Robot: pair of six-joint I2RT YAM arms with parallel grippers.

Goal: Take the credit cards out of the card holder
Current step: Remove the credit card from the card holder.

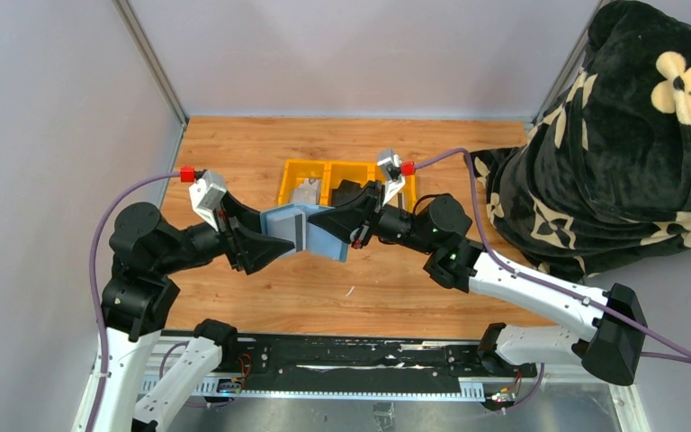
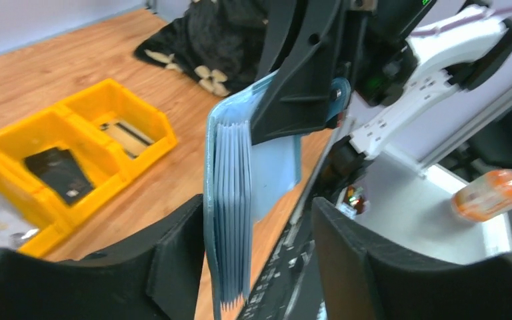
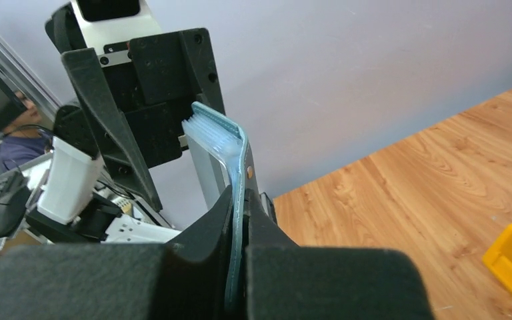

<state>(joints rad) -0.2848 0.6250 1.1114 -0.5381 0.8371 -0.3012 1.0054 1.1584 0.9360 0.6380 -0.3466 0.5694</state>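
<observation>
The blue-grey card holder (image 1: pixel 301 231) hangs open above the table between both grippers. My right gripper (image 1: pixel 326 222) is shut on its plain flap; in the right wrist view the gripper (image 3: pixel 240 220) pinches the thin blue flap (image 3: pixel 235 153). My left gripper (image 1: pixel 281 245) is open. In the left wrist view the holder's slotted stack (image 2: pixel 230 200) stands edge-on between the gripper's (image 2: pixel 257 227) fingers, against the left finger and apart from the right one. A grey card with a dark stripe shows in the slots. A pale-grey card (image 1: pixel 307 192) and a striped card (image 2: pixel 128 137) lie in the tray.
The yellow three-compartment tray (image 1: pixel 299 166) stands just behind the grippers, with a black item (image 1: pixel 349 191) in its middle compartment. A black blanket with cream flowers (image 1: pixel 612 135) is piled at the right. Grey walls close the left and back.
</observation>
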